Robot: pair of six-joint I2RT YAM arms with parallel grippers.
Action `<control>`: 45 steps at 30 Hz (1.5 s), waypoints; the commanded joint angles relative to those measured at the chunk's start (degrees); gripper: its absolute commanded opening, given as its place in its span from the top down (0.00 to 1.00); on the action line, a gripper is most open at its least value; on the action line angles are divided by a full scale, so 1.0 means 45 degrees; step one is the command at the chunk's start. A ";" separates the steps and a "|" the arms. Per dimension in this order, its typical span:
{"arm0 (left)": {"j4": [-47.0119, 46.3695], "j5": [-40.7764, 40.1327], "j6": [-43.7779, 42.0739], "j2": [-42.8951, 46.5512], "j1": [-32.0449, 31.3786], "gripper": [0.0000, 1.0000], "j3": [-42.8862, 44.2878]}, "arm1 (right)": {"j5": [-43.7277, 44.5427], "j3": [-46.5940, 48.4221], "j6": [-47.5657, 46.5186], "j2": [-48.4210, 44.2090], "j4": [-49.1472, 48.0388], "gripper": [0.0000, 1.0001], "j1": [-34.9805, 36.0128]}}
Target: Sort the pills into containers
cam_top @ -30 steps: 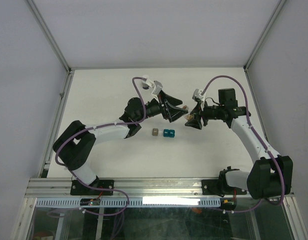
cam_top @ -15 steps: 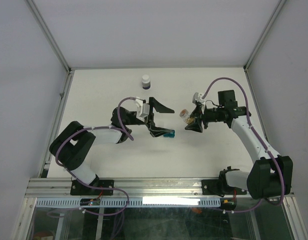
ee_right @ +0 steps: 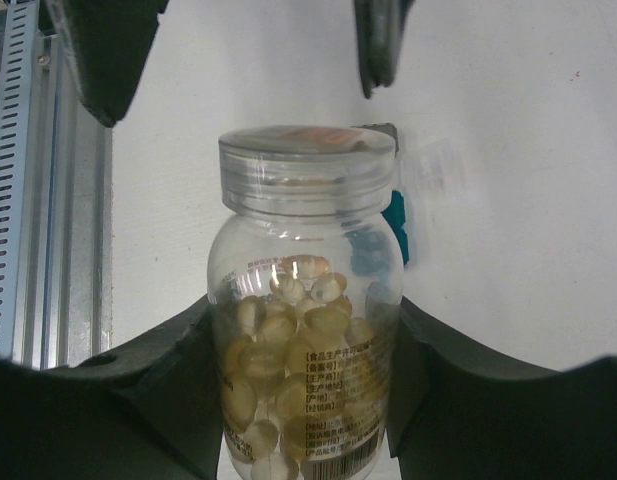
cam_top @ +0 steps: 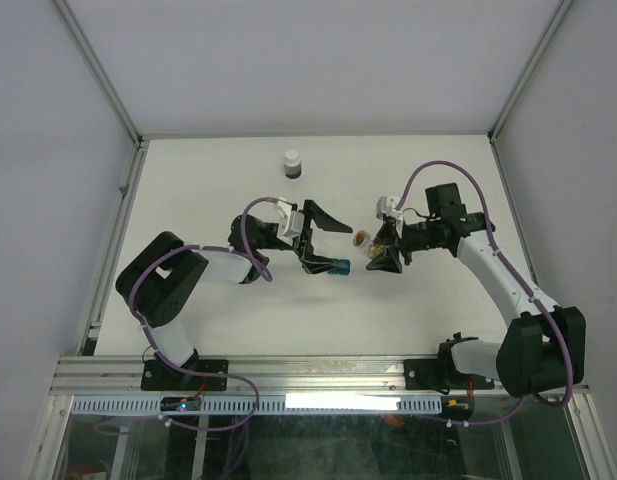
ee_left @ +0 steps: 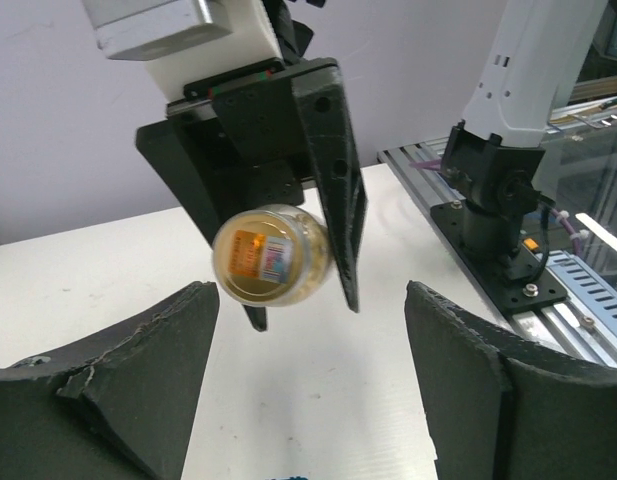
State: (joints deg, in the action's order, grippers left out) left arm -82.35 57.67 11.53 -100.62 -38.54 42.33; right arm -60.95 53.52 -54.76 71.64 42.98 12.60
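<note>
Pill vial (ee_right: pixel 306 330) held level, cap (ee_right: pixel 306 165) facing the left gripper (cam_top: pixel 338 248)

The left arm (cam_top: pixel 213 268) and right arm (cam_top: pixel 498 280) share one build — white links between bulky black joints, a purple cable (cam_top: pixel 443 164) looping along each. The left pincer (cam_top: pixel 340 247) and right pincer (cam_top: pixel 371 252) bear wide matte-black wedge fingers (ee_left: pixel 138 390), rough-edged; the right arm's black base (ee_left: pixel 488 200) shows silver screws (ee_left: pixel 531 290).

White table (cam_top: pixel 188 190), bottle (cam_top: pixel 292 163), teal object (cam_top: pixel 337 267)
</note>
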 commanded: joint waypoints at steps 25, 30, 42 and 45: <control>0.2729 -0.1415 -0.0630 -0.0220 -0.0708 0.80 0.1807 | 0.0337 0.0258 -0.0102 0.0060 -0.0170 1.00 0.0408; 0.3065 -0.2966 0.1079 -0.0319 -0.0711 0.95 0.2235 | 0.0640 0.0395 0.1116 -0.0099 -0.0910 1.00 -0.0064; 0.7782 -1.0554 0.3902 0.0125 -0.2039 1.00 0.3693 | 0.2469 0.0166 0.3214 -0.0058 -0.2630 1.00 -0.0528; 0.7361 -1.0654 0.4028 0.0193 -0.2062 0.84 0.3475 | 0.2231 0.0159 0.3248 -0.0079 -0.2633 1.00 -0.0607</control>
State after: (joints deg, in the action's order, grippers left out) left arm -48.88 20.21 28.32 -102.48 -47.00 56.31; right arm -47.57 53.54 -43.00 72.03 32.45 8.93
